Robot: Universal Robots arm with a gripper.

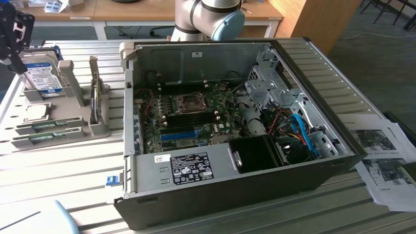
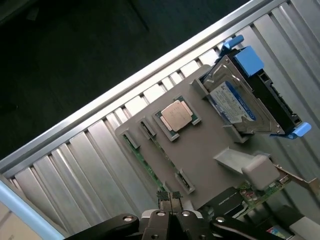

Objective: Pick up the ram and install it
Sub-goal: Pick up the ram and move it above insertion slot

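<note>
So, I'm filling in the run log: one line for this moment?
claw: shut | position: over tray | ram: in tray

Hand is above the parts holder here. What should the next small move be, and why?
Probably open the hand: it is shut and holds nothing, while the ram lies in the grey holder beneath it, not yet grasped.

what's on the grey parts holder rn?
Hard drive on edge, silver processor flat, two ram sticks slotted, an expansion card upright. The sticks' lower parts are hidden in their slots.
</note>
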